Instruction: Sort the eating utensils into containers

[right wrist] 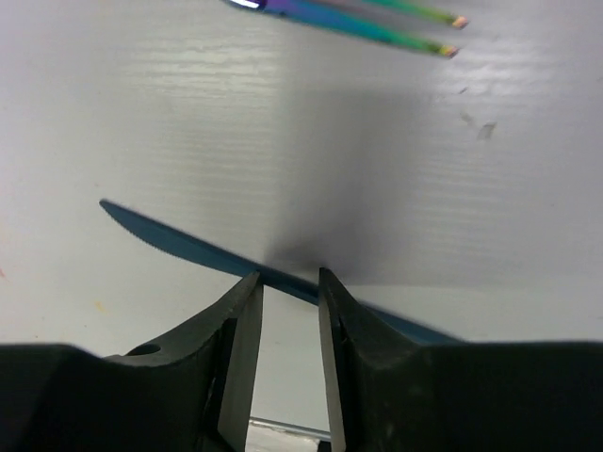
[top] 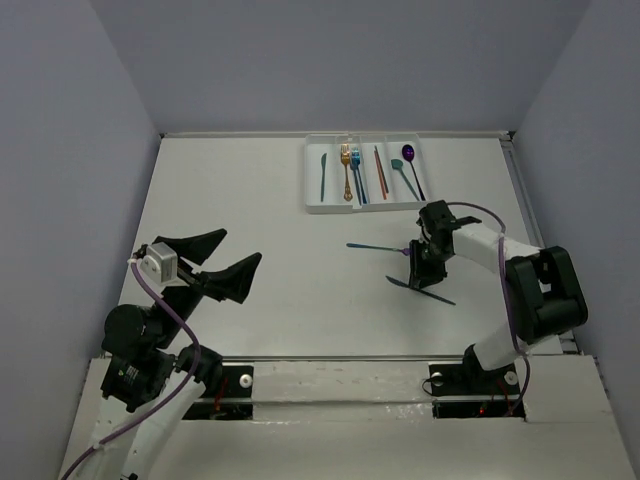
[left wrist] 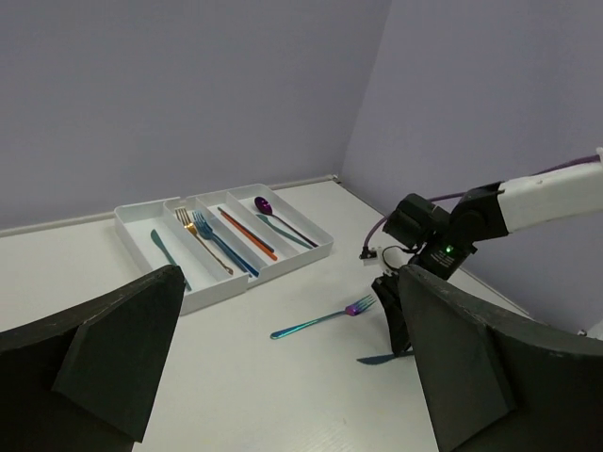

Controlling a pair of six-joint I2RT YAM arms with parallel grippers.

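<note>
From the top external view, the left gripper [top: 222,258] was nearest the camera, raised over the table [top: 270,200] with its two dark fingers spread wide and nothing between them; it hung well apart from the white tray [top: 312,178], toward the near left of it. The tray sat at the far edge and held a teal knife [top: 323,175] in its leftmost compartment, then a gold fork [top: 346,170] with a blue fork [top: 357,173] beside it, a red-orange stick [top: 380,171], and a purple spoon [top: 412,165] next to a teal spoon [top: 405,179]. Nearer than the tray, the right gripper [top: 421,268] stood over a blue knife [top: 420,290], with a loose teal fork [top: 378,247] between that knife and the tray. In the left wrist view, both left fingers [left wrist: 122,363] framed the scene, far apart and empty; the teal fork [left wrist: 322,319] lay just in front of the tray [left wrist: 221,282], and the blue knife [left wrist: 381,359] lay beneath the right gripper [left wrist: 394,315]. In the right wrist view, the right gripper [right wrist: 288,325] had its jaws narrowed to a slim gap astride the blue knife [right wrist: 179,248], which lay flat on the table; whether the pads touched it cannot be told.
</note>
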